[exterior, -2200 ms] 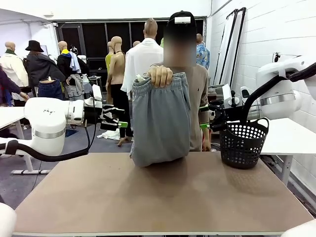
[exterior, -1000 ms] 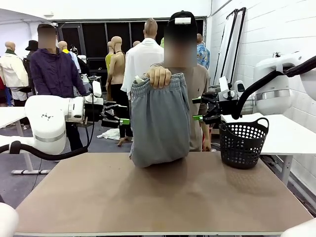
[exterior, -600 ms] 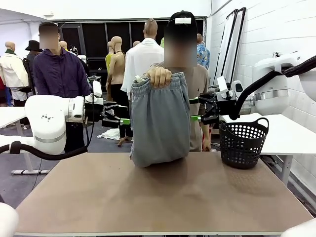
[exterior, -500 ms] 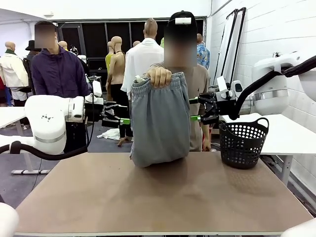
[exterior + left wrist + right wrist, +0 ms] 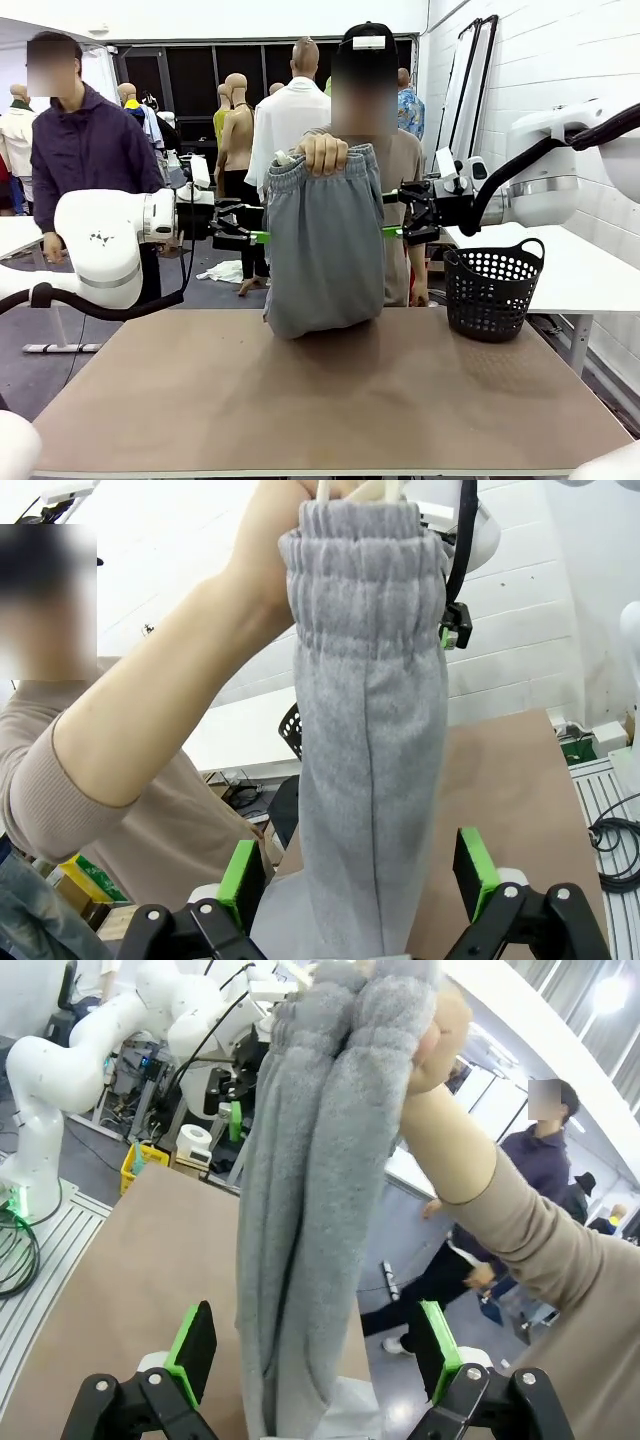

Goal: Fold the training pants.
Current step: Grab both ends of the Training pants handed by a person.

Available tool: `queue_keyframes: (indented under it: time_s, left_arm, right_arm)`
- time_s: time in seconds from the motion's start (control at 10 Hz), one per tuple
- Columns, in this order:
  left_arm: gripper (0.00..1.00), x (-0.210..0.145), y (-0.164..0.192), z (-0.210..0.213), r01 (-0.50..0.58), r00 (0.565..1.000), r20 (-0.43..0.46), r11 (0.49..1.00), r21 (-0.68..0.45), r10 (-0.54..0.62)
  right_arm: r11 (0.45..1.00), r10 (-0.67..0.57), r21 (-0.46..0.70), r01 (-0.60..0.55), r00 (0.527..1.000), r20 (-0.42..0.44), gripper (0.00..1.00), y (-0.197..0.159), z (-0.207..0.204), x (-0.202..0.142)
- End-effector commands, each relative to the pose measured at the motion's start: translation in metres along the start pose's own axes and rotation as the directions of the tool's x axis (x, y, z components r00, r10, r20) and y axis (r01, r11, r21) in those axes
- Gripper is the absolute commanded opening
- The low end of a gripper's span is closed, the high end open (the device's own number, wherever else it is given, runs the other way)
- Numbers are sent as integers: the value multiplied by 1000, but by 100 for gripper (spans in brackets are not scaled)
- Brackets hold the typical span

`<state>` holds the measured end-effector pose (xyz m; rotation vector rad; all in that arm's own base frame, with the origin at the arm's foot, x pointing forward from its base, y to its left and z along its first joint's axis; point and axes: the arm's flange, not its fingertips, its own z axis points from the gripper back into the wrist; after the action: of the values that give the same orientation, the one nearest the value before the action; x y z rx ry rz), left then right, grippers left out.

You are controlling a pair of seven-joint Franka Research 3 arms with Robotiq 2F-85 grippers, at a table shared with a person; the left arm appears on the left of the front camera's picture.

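Observation:
A person's hand holds the training pants up by the gathered waistband, and their lower end rests on the table. My left gripper is at the pants' left edge and my right gripper at the right edge, both at mid height. In the left wrist view the grey pants hang between the spread green pads of the open left gripper, with gaps on both sides. In the right wrist view the pants hang likewise inside the open right gripper.
A black perforated basket stands on the table's far right. The person holding the pants stands at the far edge, forearm raised. Another person in a purple jacket stands behind my left arm.
Both grippers have moved inward, the left one rightward and the right one leftward, until their open fingers straddle the pants' edges. The person in purple has walked left.

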<state>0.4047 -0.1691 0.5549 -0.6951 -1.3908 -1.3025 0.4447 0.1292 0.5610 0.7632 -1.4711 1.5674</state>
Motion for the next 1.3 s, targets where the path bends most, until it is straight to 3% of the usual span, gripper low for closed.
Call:
queue_keyframes:
  time_s: [0.0,0.3,0.7,1.2]
  left_arm:
    - [100,7,7,-14,-4,1000,9,1000,-14,4]
    - [100,18,4,-22,-17,1000,10,998,-58,17]
    - [100,21,4,-29,-32,999,3,998,-54,32]
    - [100,18,6,-39,-55,998,22,998,-13,55]
  right_arm:
    - [999,-5,-40,6,999,32,100,-12,-6,2]
    - [999,-26,-29,27,998,56,100,-15,-8,5]
    - [996,-92,7,91,994,58,100,-12,-10,12]
    - [996,-90,28,88,991,95,100,-15,-22,20]
